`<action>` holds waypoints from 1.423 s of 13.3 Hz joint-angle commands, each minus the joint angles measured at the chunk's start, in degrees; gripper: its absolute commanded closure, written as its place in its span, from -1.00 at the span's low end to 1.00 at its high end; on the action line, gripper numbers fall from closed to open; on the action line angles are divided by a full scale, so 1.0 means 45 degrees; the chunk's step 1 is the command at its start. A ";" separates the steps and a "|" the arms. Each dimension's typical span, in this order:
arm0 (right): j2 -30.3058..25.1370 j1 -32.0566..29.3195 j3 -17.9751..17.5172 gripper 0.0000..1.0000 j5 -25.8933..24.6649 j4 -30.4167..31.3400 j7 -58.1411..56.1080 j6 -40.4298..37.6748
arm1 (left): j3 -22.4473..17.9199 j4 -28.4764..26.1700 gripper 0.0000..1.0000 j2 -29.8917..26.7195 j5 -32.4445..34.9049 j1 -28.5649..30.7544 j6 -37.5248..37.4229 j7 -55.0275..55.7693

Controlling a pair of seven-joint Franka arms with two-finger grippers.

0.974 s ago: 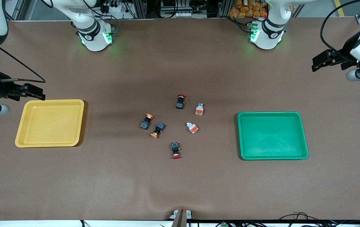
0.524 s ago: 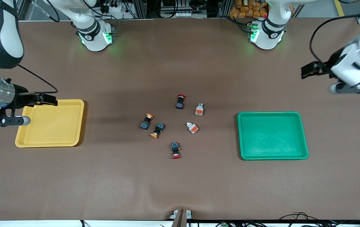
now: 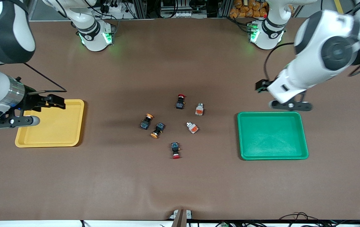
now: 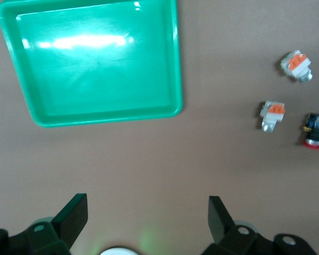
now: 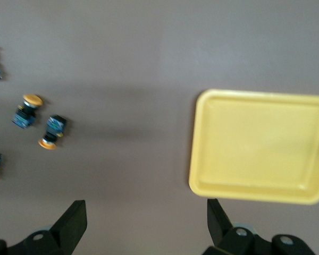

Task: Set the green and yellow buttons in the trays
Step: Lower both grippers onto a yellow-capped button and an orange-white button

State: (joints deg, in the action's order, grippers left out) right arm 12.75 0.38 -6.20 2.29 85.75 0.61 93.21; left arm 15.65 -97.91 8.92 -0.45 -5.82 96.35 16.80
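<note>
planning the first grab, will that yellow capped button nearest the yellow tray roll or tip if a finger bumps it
Probably. The yellow-capped button lies on its side on the table, and its round cap could let it swing or roll when nudged. Its blocky dark body should stop it rolling freely. It looks small and rigid, so likely light and apt to skid from a glancing touch.

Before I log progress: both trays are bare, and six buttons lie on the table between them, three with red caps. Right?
Not quite. Only two of the six have red caps; two have orange-yellow caps and two are white-grey. The front view shows this. The yellow tray and green tray are indeed bare.
</note>
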 commanded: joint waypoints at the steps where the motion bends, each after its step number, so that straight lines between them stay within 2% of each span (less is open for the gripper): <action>1: 0.0563 0.0189 0.0031 -1.00 0.0506 -0.0246 0.0194 0.0828 | 0.0292 -0.1092 -1.00 0.0320 -0.0174 -0.0481 0.1708 0.1378; 4: 0.0993 0.0675 0.0050 -1.00 0.0683 -0.0189 0.1053 0.1083 | 0.0292 -0.1133 -1.00 0.1433 0.0254 -0.1905 0.2513 0.3973; 6: 0.1208 0.1145 0.0050 -1.00 0.0683 -0.0188 0.2471 0.1589 | 0.0292 -0.1191 -1.00 0.1864 0.0334 -0.2221 0.3039 0.4975; 9: 0.2183 0.1925 0.0050 -1.00 0.0663 -0.0168 0.4661 0.2624 | 0.0292 -0.1269 -1.00 0.2353 0.0489 -0.2884 0.4113 0.5368; 11: 0.2400 0.2608 0.0050 -1.00 0.0644 -0.0168 0.6145 0.2938 | 0.0292 -0.1269 -1.00 0.2626 0.0938 -0.3198 0.4719 0.5427; 16: 0.3571 0.2806 0.0031 -1.00 0.0683 -0.0070 0.7496 0.3134 | 0.0292 -0.1269 -1.00 0.3251 0.1076 -0.3705 0.5365 0.5388; 19: 0.4137 0.3801 0.0050 -1.00 0.0644 -0.0051 0.9195 0.4011 | 0.0292 -0.1444 -1.00 0.3525 0.1096 -0.3863 0.5931 0.5447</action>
State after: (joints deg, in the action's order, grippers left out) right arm 29.88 14.50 -6.26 4.95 86.18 37.00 109.62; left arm 17.04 -103.72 24.37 3.16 -22.63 121.27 40.14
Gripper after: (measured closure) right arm 0.000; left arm 0.000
